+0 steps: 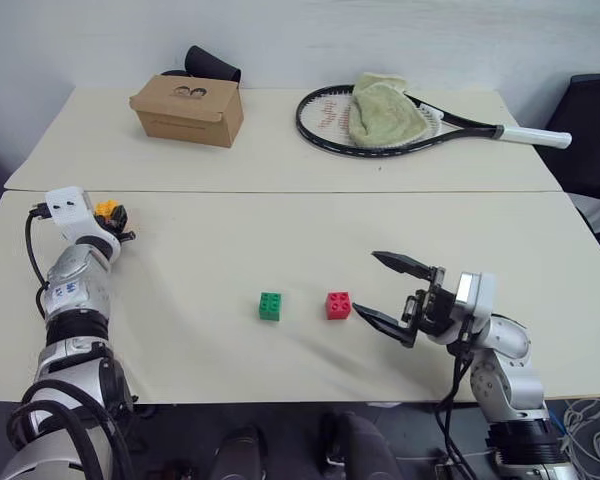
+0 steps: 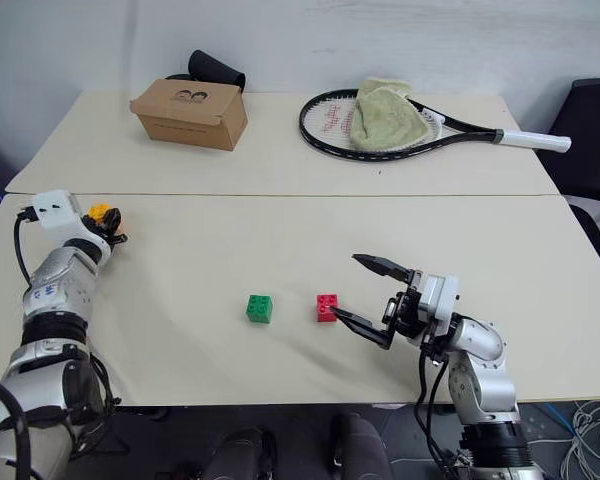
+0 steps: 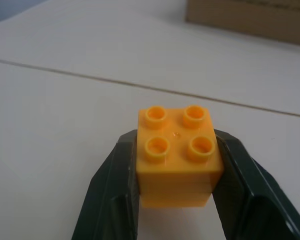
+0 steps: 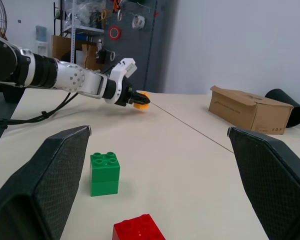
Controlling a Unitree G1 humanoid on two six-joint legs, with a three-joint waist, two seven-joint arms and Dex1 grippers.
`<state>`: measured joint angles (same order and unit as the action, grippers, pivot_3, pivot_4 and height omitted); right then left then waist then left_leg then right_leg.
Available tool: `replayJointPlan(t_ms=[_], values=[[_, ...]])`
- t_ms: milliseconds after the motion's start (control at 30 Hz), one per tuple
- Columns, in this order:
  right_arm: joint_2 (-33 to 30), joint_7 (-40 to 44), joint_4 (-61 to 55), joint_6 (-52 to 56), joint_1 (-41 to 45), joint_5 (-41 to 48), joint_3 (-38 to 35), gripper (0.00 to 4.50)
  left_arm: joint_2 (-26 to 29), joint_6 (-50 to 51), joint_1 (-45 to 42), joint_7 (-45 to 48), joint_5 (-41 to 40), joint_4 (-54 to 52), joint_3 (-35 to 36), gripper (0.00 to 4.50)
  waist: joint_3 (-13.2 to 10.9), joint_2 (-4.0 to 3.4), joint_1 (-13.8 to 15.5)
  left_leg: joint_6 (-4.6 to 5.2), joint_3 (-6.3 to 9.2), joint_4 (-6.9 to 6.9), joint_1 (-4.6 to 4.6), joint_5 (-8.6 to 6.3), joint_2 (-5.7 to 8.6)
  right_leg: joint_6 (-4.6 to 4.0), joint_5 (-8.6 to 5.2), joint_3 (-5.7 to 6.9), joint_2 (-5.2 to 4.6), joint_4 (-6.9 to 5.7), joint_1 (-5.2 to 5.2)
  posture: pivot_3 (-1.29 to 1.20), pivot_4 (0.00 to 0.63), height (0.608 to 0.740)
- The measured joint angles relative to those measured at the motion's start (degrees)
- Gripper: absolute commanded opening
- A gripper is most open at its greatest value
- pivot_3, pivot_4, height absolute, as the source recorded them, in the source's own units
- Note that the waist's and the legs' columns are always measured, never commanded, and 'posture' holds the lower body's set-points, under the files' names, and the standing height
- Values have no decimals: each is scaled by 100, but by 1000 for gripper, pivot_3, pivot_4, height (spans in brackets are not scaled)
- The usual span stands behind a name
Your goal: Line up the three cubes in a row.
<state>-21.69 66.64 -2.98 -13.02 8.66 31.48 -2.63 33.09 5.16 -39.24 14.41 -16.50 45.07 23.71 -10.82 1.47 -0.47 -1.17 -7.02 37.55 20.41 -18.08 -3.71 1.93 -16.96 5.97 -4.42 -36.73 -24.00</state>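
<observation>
The yellow-orange cube (image 3: 177,157) sits at the table's far left, gripped between the black fingers of my left gripper (image 1: 111,213), which is shut on its sides. From the head it shows as a small orange spot (image 2: 100,211). The green cube (image 1: 271,306) and the red cube (image 1: 338,305) rest side by side near the front middle of the table, a small gap between them. My right gripper (image 1: 384,289) hovers open just right of the red cube, its lower fingertip close to it. The right wrist view shows the green cube (image 4: 105,173) and red cube (image 4: 138,230) too.
A brown cardboard box (image 1: 188,109) stands at the back left with a dark object behind it. A tennis racket (image 1: 420,125) with a green towel (image 1: 382,110) on it lies at the back right. A seam (image 1: 280,192) runs across between the two tabletops.
</observation>
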Motion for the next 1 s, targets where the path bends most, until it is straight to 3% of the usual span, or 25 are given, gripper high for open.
replayJointPlan(t_ms=[167,300,400,500,733,1000], values=[[-245,-15,-24,111,11,-7,-36,4500,823,-44,1560,3096,-765,-1843,-235,1514,-1,1,-104,-7,-13,5,22,5,-1,-4,-2,-7,-1,-10,-34,0,150,740],[-413,17,-74,222,-23,34,-53,4500,1413,-297,2101,5054,-1026,-2880,-673,1514,-2,-2,-57,-6,-5,17,26,5,3,-13,-7,-19,-6,-11,-40,0,150,740],[-885,153,-156,342,-291,165,-365,4500,1867,-792,2208,6357,-772,-3078,-1345,1514,-3,-7,11,17,-8,13,24,-9,4,-15,-9,-18,-4,-8,-40,0,150,740],[-1028,278,-161,375,-357,202,-516,4500,1814,-1289,1910,7145,-524,-2693,-1889,1514,-3,-7,33,21,-10,16,27,-12,-1,-17,-9,-16,5,-9,-44,0,150,740],[-1082,356,-192,442,-415,236,-556,4500,1334,-2272,618,7169,-158,-1000,-2733,1514,-3,-7,29,6,-9,50,61,-2,-2,-12,-7,5,14,-16,-62,0,150,740],[-1209,216,-709,601,-784,325,-804,4500,1313,-2477,366,7169,-510,-594,-3724,1514,-3,-6,32,11,-5,60,68,-5,-4,-8,-5,3,11,-18,-65,0,150,740]])
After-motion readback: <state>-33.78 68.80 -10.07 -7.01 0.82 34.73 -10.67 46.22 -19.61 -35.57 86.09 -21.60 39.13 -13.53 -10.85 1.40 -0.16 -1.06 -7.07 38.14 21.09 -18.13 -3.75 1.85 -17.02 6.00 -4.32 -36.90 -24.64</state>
